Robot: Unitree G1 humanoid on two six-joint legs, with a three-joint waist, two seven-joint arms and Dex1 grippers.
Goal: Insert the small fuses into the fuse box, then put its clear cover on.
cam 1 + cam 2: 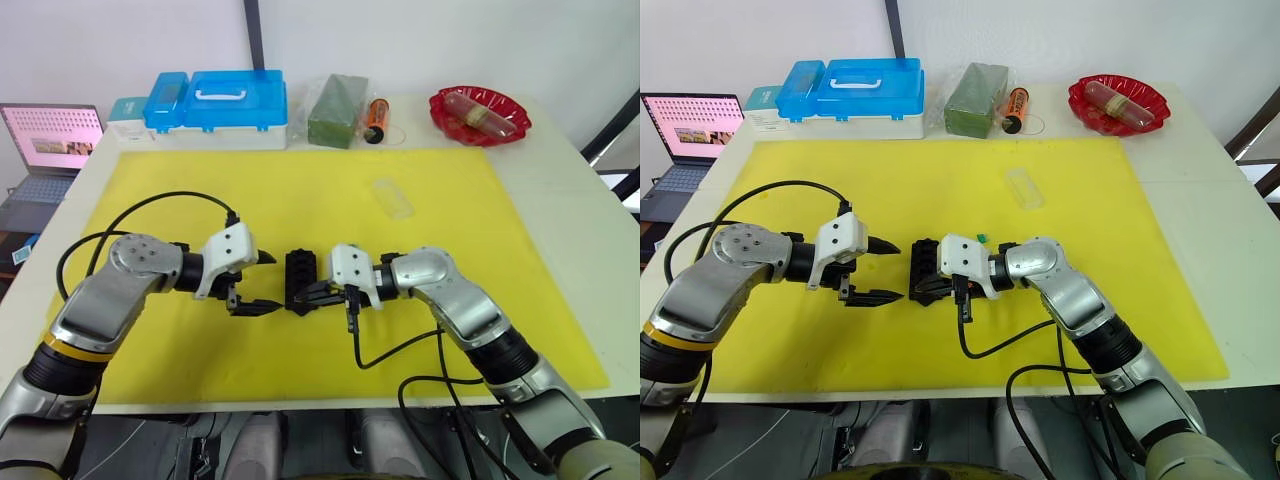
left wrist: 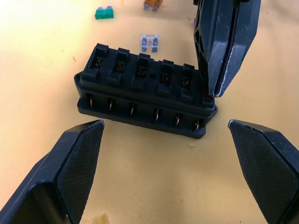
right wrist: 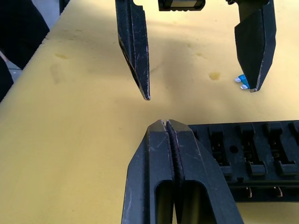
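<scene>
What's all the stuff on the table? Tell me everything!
Mat: one, yellow, covers the table middle.
Fuse box: one, black, slots empty, mid-mat between the end effectors.
Fuses: green, orange, grey, teal, loose on the mat near the box.
Clear cover: one, transparent, on the mat beyond the box.
Case: one, blue, far edge.
Green block: one, bagged, beside the case.
Bowl: one, red, far right corner.
Laptop: one, off the table's left.
Left end effector: open, beside the box.
Right end effector: shut, tips at the box's end.

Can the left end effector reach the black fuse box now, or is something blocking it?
Probably yes. The left end effector is open and faces the fuse box across bare yellow mat. The shut right end effector touches one end only.
</scene>
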